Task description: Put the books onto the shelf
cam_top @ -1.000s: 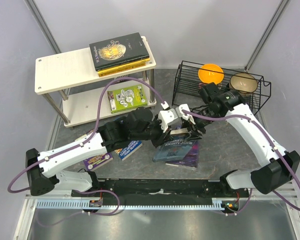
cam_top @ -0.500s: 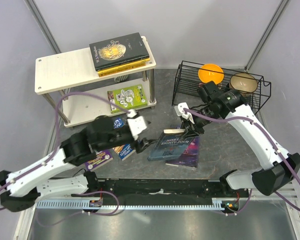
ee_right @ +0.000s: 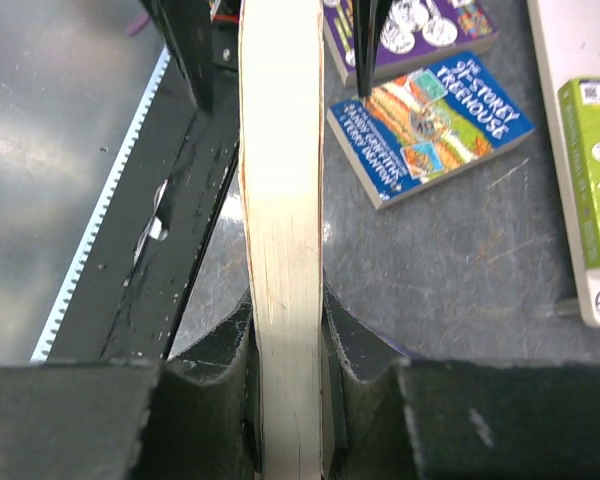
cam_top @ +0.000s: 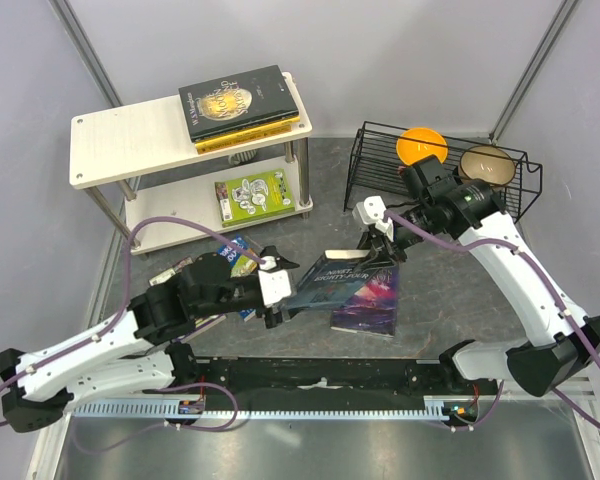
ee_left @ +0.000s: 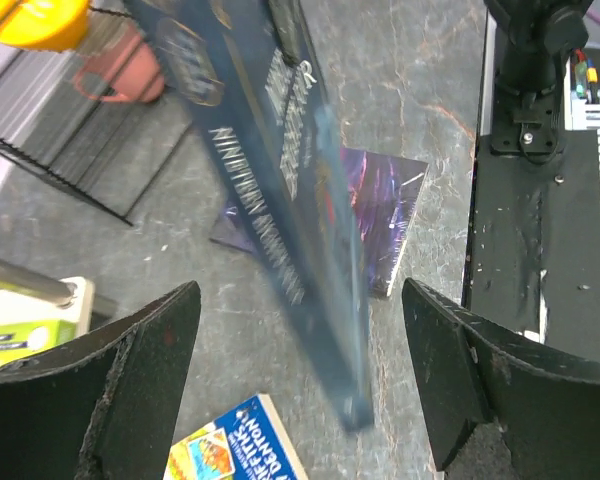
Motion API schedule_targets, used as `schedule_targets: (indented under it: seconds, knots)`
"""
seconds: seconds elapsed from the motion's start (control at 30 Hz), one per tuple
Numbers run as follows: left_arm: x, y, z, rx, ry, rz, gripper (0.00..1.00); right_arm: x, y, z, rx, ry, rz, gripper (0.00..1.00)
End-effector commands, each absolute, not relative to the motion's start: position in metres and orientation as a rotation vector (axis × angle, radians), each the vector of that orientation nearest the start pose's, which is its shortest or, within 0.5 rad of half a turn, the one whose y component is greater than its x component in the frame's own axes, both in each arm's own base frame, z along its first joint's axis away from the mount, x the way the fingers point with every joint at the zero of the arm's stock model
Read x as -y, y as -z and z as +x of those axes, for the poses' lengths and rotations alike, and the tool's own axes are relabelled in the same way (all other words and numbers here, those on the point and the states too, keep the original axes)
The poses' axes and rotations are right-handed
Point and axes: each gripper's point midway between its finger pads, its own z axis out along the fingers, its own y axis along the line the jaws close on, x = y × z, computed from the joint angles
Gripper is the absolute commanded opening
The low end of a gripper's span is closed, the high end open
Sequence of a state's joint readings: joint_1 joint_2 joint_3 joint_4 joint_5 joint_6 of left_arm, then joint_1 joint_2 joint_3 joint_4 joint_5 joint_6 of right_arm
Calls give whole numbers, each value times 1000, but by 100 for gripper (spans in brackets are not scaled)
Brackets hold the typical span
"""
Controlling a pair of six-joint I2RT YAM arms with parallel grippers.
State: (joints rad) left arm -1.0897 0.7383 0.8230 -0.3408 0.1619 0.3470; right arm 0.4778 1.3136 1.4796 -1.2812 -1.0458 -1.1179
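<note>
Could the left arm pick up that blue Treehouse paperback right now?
Probably yes. The left hand is open and empty, and the blue Treehouse paperback lies uncovered close by; only the dark blue Nineteen Eighty-Four book, pinched in the right hand, stands between its fingers.

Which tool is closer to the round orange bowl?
Right. The right tool, gripping a dark blue paperback, is near the round orange bowl; the open left tool is farther, at the paperback's other end.

Top external: fixed high behind both arm bases, looking down on the whole table [cam_top: 430, 330], raised dark book [cam_top: 335, 280] mid-frame.
Left wrist: near that book, facing its spine, wire rack [ee_left: 60, 150] beyond it.
Right wrist: pressed close against the book's page edge, shelf [ee_right: 580, 40] beyond it.
Book shared by all three.
</note>
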Motion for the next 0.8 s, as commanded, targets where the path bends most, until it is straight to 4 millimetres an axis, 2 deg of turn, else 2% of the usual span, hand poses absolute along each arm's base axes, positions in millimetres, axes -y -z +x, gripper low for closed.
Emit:
schedule_targets:
  seconds: [0.0,0.13,0.23,0.27,0.3,0.33,0.4,0.43,0.47,0.5,0.53,0.57,0.6,0.63,0.67,0.77]
  knots:
    - [291,-283,129,-1242,694,1314,88,-255,-335,158,-1070,-1138,-1712,0]
    - [294,-279,144,-1269,623,1294,83,-254,-332,157,-1070,-1144,-1711,0]
    - [291,-284,146,-1263,606,1286,43,-253,-329,156,-1070,-1138,-1719,0]
    - [289,-285,146,-1265,600,1286,14,-253,-328,156,-1073,-1138,-1717,0]
    - [287,-286,148,-1272,585,1277,2,-254,-327,156,-1072,-1142,-1718,0]
    - [284,-290,148,-1266,576,1270,1,-253,-326,157,-1075,-1143,-1718,0]
    - [276,-284,150,-1296,535,1289,2,-254,-323,159,-1087,-1136,-1720,0]
    - [271,-288,152,-1300,503,1289,1,-254,-323,161,-1122,-1141,-1709,10]
    - [262,-281,154,-1340,459,1314,2,-253,-320,168,-1163,-1101,-1711,21]
    - [250,-278,164,-1384,368,1297,1,-253,-322,175,-1177,-1057,-1705,32]
    - [241,-284,171,-1389,297,1292,1,-252,-323,182,-1209,-1018,-1697,48]
    - [228,-275,174,-1434,221,1321,2,-249,-321,201,-1311,-921,-1658,55]
    - [212,-276,186,-1470,107,1291,2,-248,-326,211,-1349,-866,-1626,59]
    - [202,-281,192,-1468,31,1287,2,-245,-327,222,-1395,-803,-1598,68]
    - [186,-279,199,-1503,-77,1272,2,-240,-327,235,-1461,-726,-1558,71]
    - [158,-284,214,-1513,-283,1237,2,-234,-333,252,-1520,-639,-1489,75]
